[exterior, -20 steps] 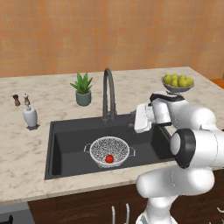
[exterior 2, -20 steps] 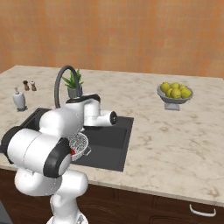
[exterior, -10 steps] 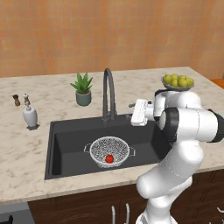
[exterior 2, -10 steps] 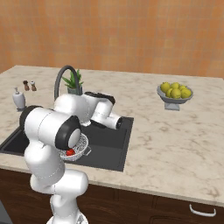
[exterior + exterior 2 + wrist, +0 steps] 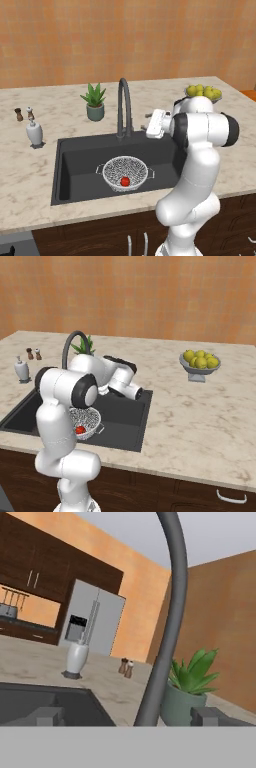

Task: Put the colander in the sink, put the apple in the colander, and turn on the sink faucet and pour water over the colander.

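In the left base view, the white arm is seen bent sharply at the elbow, its forearm reaching level across the right rim of the large dark grey rectangular sink (image 5: 75, 165), with the gripper (image 5: 146, 122) held sideways just right of the tall slim dark grey gooseneck faucet (image 5: 124, 107), apart from it. The round silvery-white mesh colander (image 5: 125, 172) sits on the sink floor near the front wall, and the small red apple (image 5: 125, 181) lies inside it.

In the right base view, the folded arm is shown over the sink's near left side, partly covering the colander (image 5: 87, 421) and apple (image 5: 80, 430).

In the hand view, the two dark fingertips (image 5: 47, 716) are spread wide, nothing between them, with the faucet (image 5: 167, 637) rising between them further off.
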### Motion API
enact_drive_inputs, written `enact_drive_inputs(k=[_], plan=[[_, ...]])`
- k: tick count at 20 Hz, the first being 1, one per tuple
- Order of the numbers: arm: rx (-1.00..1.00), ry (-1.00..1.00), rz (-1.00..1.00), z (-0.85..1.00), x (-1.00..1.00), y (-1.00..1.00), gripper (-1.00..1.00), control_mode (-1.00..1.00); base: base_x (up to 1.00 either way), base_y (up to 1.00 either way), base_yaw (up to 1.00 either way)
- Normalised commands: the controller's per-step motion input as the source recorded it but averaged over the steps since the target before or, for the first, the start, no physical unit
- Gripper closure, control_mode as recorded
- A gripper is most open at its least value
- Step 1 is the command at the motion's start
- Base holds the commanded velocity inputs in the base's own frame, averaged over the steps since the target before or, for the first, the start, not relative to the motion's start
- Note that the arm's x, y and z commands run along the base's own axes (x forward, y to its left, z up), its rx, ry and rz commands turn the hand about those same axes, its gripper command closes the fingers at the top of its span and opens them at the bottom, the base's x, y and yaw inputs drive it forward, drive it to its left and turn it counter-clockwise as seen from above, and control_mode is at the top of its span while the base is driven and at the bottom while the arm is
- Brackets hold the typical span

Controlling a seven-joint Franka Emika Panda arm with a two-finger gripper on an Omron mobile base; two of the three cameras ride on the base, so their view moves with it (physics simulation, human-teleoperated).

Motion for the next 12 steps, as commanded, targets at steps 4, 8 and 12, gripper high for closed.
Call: enact_drive_inputs(k=[4,8,12], plan=[[0.0,0.0,-0.01,0.0,0.51,0.09,-1.0,-1.0,0.0,0.0,0.0],[0.0,0.01,-0.06,-0.08,0.43,0.25,-1.0,-1.0,0.0,0.0,0.0],[0.0,0.01,-0.05,-0.07,0.26,0.25,-1.0,-1.0,0.0,0.0,0.0]])
